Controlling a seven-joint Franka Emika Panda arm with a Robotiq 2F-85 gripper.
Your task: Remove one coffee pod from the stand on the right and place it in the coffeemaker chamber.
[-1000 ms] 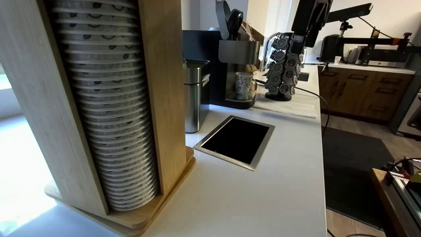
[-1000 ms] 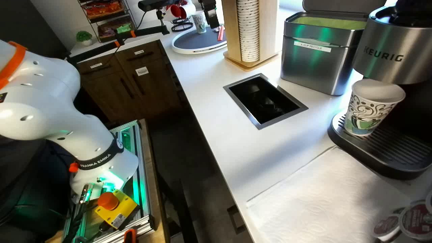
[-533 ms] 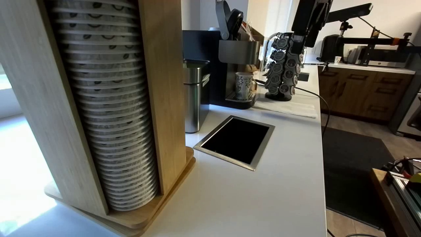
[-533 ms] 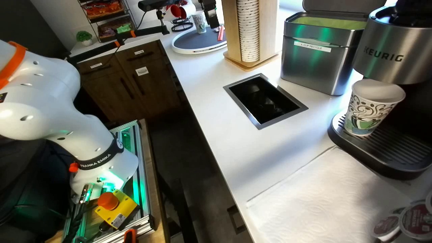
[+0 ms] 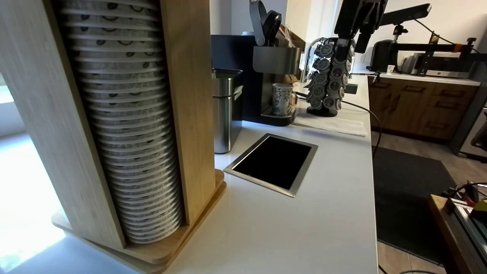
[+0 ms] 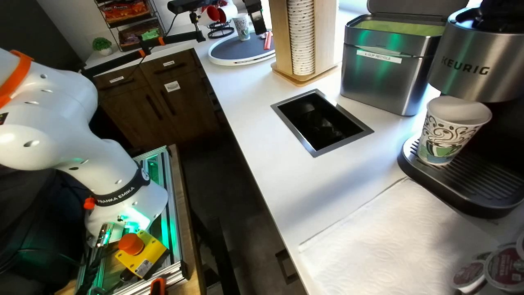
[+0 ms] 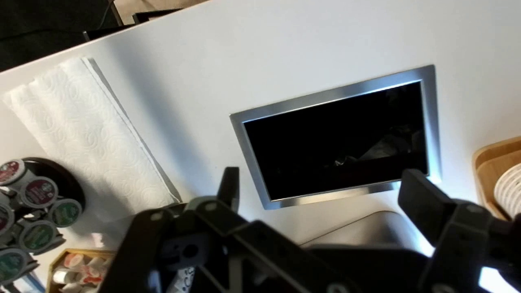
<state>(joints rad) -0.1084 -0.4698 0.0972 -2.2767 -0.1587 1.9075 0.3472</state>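
Pincer [image 7: 319, 187] is spread wide with nothing in it, so my guess is it's about to go for a pod [image 7: 39, 191]. Those sit on the stand [image 5: 322, 112] facing out, probably for easy grabbing: 2 o'clock in an exterior view. Coffeemaker [image 5: 276, 60] at 1 o'clock, handle [image 5: 258, 24] up, presumably ready for loading (can't see in). Cup [image 6: 445, 137] on its tray [image 6: 466, 184], likely to catch the brew. Recycle bin [image 6: 374, 84]: lid [image 6: 415, 8] up, green liner [image 6: 401, 28]. Sunken bin [image 7: 333, 96] in the surface [image 7: 285, 49]: crumpled stuff [image 7: 386, 145], too dark to call.
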